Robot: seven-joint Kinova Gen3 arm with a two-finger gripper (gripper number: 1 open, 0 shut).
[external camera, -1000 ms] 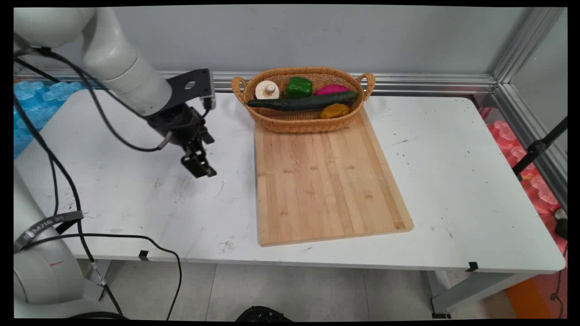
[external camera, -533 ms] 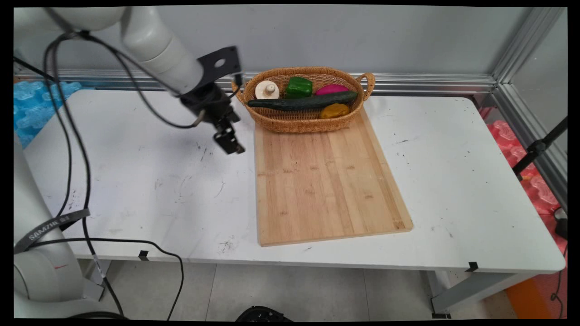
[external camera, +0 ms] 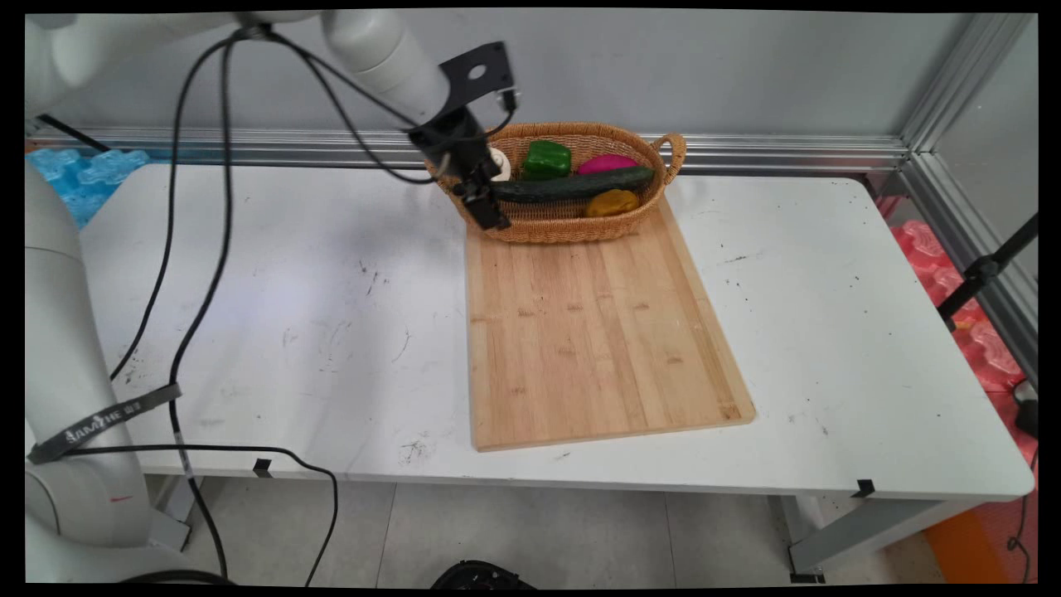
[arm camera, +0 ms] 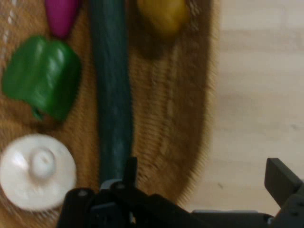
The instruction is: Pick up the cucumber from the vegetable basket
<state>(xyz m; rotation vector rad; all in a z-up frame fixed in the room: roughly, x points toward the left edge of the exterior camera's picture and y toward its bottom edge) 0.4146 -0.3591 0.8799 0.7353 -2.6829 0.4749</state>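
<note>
Reaches in from the upper left, end effector tilted down over the wicker basket's left end, fingers apart and empty. Nearest — a dark green cucumber, long axis along the basket, near end hidden behind the linkage. Beside it, a white mushroom and green pepper; magenta piece cut off.

Basket on the board's far end — cucumber inside

White table carrying cutting board.
</note>
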